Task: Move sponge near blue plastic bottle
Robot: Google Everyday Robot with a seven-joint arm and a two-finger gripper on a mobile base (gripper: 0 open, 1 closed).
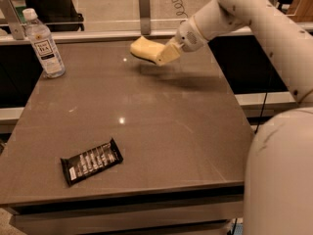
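Sponge (143,48) pinched between fingers (169,54), jutting left, above table (156,126) far side.

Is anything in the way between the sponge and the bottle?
No. The gripper holds the sponge over the far side; only bare table lies between it and the bottle, far left. The wrapper lies near the front, aside.

I'm reading nothing legible on the blue plastic bottle (44,45) label or snack-bar wrapper (91,161); claw (167,54) is holding sponge (143,48) above far tabletop (146,106).
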